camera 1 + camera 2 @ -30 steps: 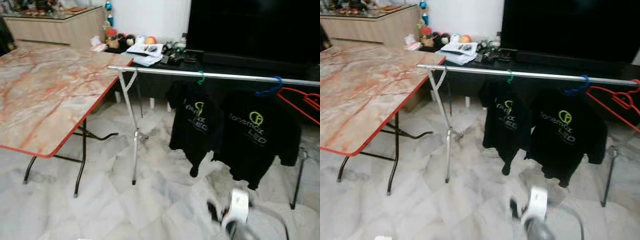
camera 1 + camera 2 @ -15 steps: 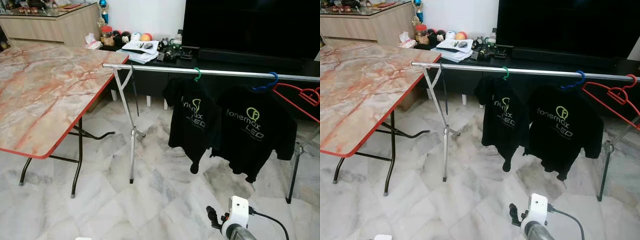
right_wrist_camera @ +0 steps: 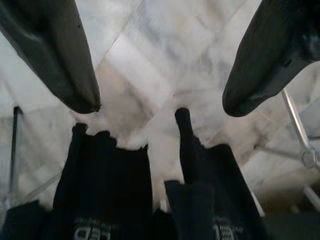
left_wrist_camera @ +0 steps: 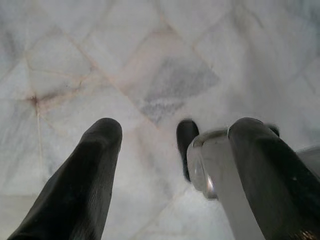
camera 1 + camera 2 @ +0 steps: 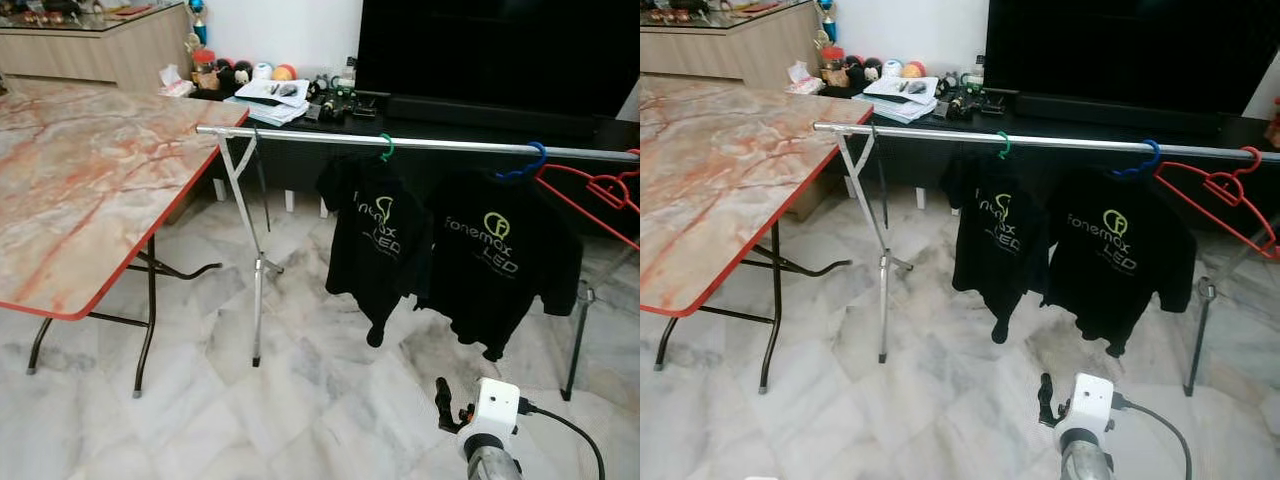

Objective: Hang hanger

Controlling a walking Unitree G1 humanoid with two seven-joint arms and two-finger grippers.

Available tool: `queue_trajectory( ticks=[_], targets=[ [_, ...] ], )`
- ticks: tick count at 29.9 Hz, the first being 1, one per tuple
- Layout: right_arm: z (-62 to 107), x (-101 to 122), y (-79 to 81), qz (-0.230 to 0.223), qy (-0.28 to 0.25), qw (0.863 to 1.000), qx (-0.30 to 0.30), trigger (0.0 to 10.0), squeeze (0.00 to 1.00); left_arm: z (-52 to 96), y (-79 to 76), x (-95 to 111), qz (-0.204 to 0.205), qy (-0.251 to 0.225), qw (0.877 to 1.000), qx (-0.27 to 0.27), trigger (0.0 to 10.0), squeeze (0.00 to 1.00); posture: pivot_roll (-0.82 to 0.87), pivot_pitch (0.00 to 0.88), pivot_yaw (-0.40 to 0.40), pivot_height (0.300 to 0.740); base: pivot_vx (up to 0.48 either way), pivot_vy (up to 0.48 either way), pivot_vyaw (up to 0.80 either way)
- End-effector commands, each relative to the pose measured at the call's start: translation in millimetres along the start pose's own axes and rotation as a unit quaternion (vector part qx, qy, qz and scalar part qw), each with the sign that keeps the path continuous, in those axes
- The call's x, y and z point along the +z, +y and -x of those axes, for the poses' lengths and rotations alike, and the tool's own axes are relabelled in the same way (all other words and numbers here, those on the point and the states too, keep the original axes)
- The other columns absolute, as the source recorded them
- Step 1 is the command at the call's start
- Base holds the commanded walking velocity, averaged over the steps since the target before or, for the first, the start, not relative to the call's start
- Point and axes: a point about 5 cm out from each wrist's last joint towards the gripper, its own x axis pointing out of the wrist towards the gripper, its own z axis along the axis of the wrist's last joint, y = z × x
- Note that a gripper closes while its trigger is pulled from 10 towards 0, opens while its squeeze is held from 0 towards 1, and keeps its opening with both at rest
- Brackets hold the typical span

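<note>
— Marble floor point(image 5: 330, 400), pale and veined, runs under everything. What stands on it?
— On the left, a table point(image 5: 90, 190) with a red-edged marble-pattern top on black folding legs. Beside it a silver clothes rail point(image 5: 420, 144) on thin metal legs, and behind that a dark TV point(image 5: 500, 50) above a low black cabinet point(image 5: 300, 160) with papers and small items on it.
— And the hanger?
— A red hanger point(image 5: 1215, 190) hooks over the rail at its far right end, bare. Left of it a black T-shirt point(image 5: 505, 265) hangs on a blue hanger point(image 5: 528, 166), and further left another black shirt point(image 5: 378, 245) on a green hanger point(image 5: 385, 148).
— Where are the arms?
— Low down. The right pincer point(image 3: 160, 65) has its fingers spread wide, holding nothing, aimed at the hems of the two shirts over the floor. The left pincer point(image 4: 175, 145) points at the floor, also wide, with a shiny metal part just beside one finger
</note>
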Motion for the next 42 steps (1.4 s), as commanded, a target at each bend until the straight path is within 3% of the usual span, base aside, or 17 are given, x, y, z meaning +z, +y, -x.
queue_trajectory(
  ticks=[1, 2, 6, 11, 12, 13, 14, 16, 21, 24, 28, 33, 35, 38, 42],
  targets=[
    [28.2, 7, -27.0, -0.003, -0.070, 0.998, -0.009, 10.0, 0.00, 2.7, 5.6, -6, 0.000, 0.009, 1.000, 0.008, 10.0, 0.00, 0.01, 0.057, -0.047, 0.740, 0.000, 0.000, 0.00],
    [69.7, 24, -47.0, 0.015, -0.126, 0.992, -0.012, 10.0, 0.00, 3.0, 6.0, -8, -0.004, 0.013, 1.000, 0.008, 10.0, 0.00, 0.01, 0.059, -0.047, 0.740, 0.000, 0.000, 0.00],
    [92.8, 23, -51.9, 0.013, -0.120, 0.992, -0.028, 10.0, 0.00, 3.9, 6.0, -10, -0.004, 0.016, 1.000, 0.008, 10.0, 0.00, 0.01, 0.060, -0.049, 0.740, 0.000, 0.000, 0.00],
    [94.0, 15, -59.2, 0.007, -0.061, 0.997, -0.053, 10.0, 0.00, 5.1, 7.2, -13, -0.004, 0.019, 1.000, 0.011, 10.0, 0.00, 0.01, 0.053, -0.054, 0.740, 0.000, 0.000, 0.00],
    [88.5, 9, -66.0, -0.016, -0.024, 0.997, -0.077, 10.0, 0.00, 5.7, 7.7, -14, -0.002, 0.021, 1.000, 0.013, 10.0, 0.00, 0.01, 0.046, -0.057, 0.740, 0.000, 0.000, 0.00],
    [83.8, 1, -71.4, -0.007, 0.009, 0.996, -0.091, 10.0, 0.00, 5.8, 7.6, -15, -0.001, 0.021, 1.000, 0.013, 10.0, 0.00, 0.02, 0.042, -0.061, 0.740, 0.000, 0.000, 0.00],
    [81.5, -3, -75.1, 0.001, 0.031, 0.995, -0.099, 10.0, 0.00, 5.8, 7.4, -15, -0.001, 0.022, 1.000, 0.013, 10.0, 0.00, 0.02, 0.041, -0.061, 0.740, 0.000, 0.000, 0.00],
    [73.2, -16, -82.4, -0.030, 0.060, 0.991, -0.113, 10.0, 0.00, 5.9, 7.4, -16, 0.000, 0.022, 1.000, 0.014, 10.0, 0.00, 0.03, 0.037, -0.068, 0.740, 0.000, 0.000, 0.00],
    [68.6, -59, -101.4, 0.021, 0.206, 0.970, -0.129, 10.0, 0.00, 6.0, 8.2, -15, 0.006, 0.020, 1.000, 0.017, 10.0, 0.00, 0.04, 0.029, -0.058, 0.740, 0.000, 0.000, 0.00],
    [76.5, -78, -97.1, 0.054, 0.269, 0.958, -0.085, 10.0, 0.00, 5.8, 8.8, -15, 0.005, 0.021, 1.000, 0.017, 10.0, 0.00, 0.05, 0.028, -0.054, 0.740, 0.000, 0.000, 0.00],
    [86.5, -97, -80.3, 0.072, 0.315, 0.946, -0.014, 10.0, 0.00, 5.4, 10.8, -13, 0.006, 0.019, 1.000, 0.021, 10.0, 0.00, 0.06, 0.038, -0.040, 0.740, 0.000, 0.000, 0.00],
    [95.3, -111, -72.3, 0.067, 0.342, 0.937, -0.001, 10.0, 0.00, 4.8, 13.2, -10, 0.005, 0.018, 1.000, 0.024, 10.0, 0.00, 0.04, 0.049, -0.016, 0.740, 0.000, 0.000, 0.00],
    [102.8, -116, -75.8, 0.067, 0.352, 0.933, -0.017, 10.0, 0.00, 4.5, 14.4, -9, 0.006, 0.016, 1.000, 0.026, 10.0, 0.00, 0.04, 0.057, -0.007, 0.740, 0.000, 0.000, 0.00],
    [126.0, -127, -92.4, 0.027, 0.361, 0.931, -0.047, 10.0, 0.00, 4.0, 15.8, -7, 0.004, 0.014, 0.999, 0.028, 10.0, 0.00, 0.03, 0.057, -0.008, 0.740, 0.000, 0.000, 0.00],
    [127.8, -128, -92.7, 0.030, 0.370, 0.928, -0.028, 10.0, 0.00, 3.4, 17.0, -4, 0.004, 0.010, 0.999, 0.034, 10.0, 0.00, 0.04, 0.061, -0.012, 0.740, 0.000, 0.000, 0.00]
  ],
)
